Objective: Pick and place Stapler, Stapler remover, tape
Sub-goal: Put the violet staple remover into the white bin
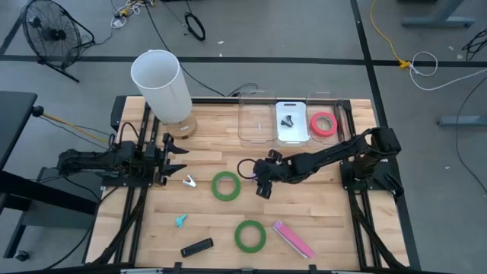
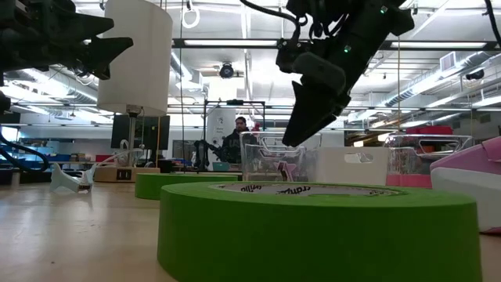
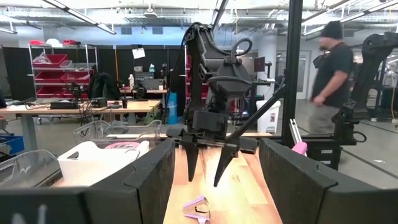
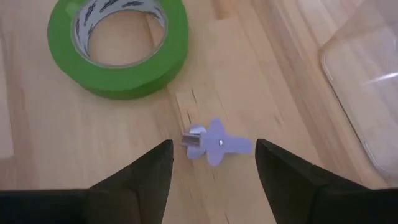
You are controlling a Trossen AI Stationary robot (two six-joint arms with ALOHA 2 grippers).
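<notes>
2 green tape rolls (image 1: 225, 186) lie mid-table, the red roll (image 1: 323, 123) sits in a clear bin (image 1: 327, 114), and a lamp (image 1: 161, 82) stands behind. The right gripper (image 1: 261, 185), fingers spread and empty, hovers beside the farther green roll, above a pale staple remover (image 4: 216, 142). The left gripper (image 1: 176, 160) waits released at the table's left.

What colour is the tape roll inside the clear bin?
The tape roll is red, seen best in the high view.

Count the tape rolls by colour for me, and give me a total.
Green tape: 2
Red tape: 1
Total: 3
</notes>
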